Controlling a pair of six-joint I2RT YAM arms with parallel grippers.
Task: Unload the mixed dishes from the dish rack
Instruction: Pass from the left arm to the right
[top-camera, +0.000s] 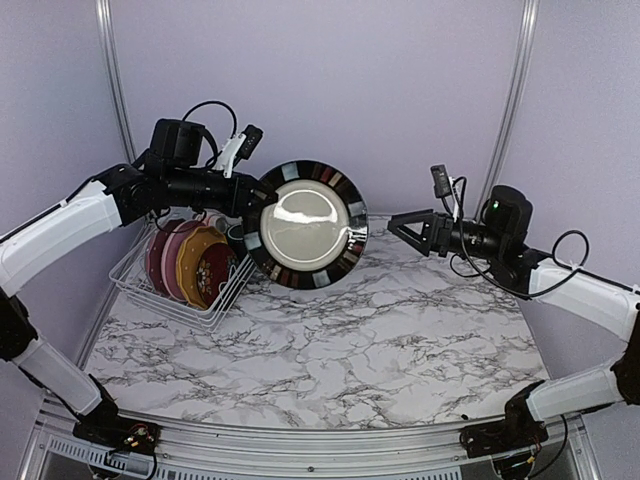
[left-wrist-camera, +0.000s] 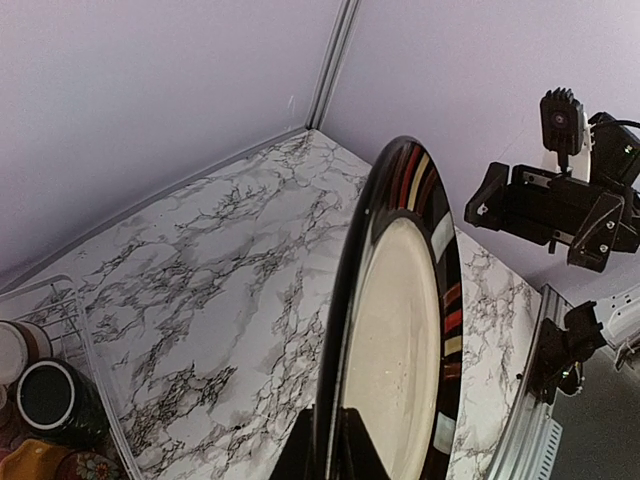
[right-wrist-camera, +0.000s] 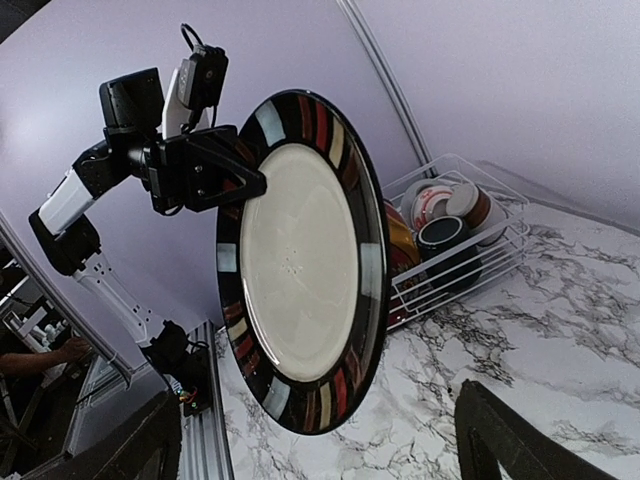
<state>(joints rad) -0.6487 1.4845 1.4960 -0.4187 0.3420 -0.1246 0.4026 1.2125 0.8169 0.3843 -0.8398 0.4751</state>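
Gripping the black plate (top-camera: 305, 222) by its rim, my left tool (top-camera: 256, 205) was clamped on the edge that faced the dish rack (top-camera: 135, 285), and the plate stood on edge in the air, clear of the table (top-camera: 350, 340). Its cream centre and its dark border of red, grey and pale panels faced back toward my bases and partly toward my right arm. From my left wrist I saw the plate nearly edge-on, its rim rising from between my fingers (left-wrist-camera: 288, 465) at the bottom of that view. My right tool (top-camera: 398, 226) hung to the plate's right, apart from it. Its two fingers (right-wrist-camera: 500, 435) stood wide apart with nothing between them, and the plate filled the middle of my right wrist view. Below and to the left of the plate, the white wire rack sat at the far left of the marbled table. In it three plates stood on edge side by side: a dark red plate outermost, a pink plate (top-camera: 160, 255) next, and a scalloped orange-yellow plate (top-camera: 190, 262) with a dark red floral centre (top-camera: 216, 270) nearest the held plate. Behind them, toward the rack's far end, sat a dark teal mug (right-wrist-camera: 441, 238) with small pale cups (right-wrist-camera: 445, 200) just beside it.
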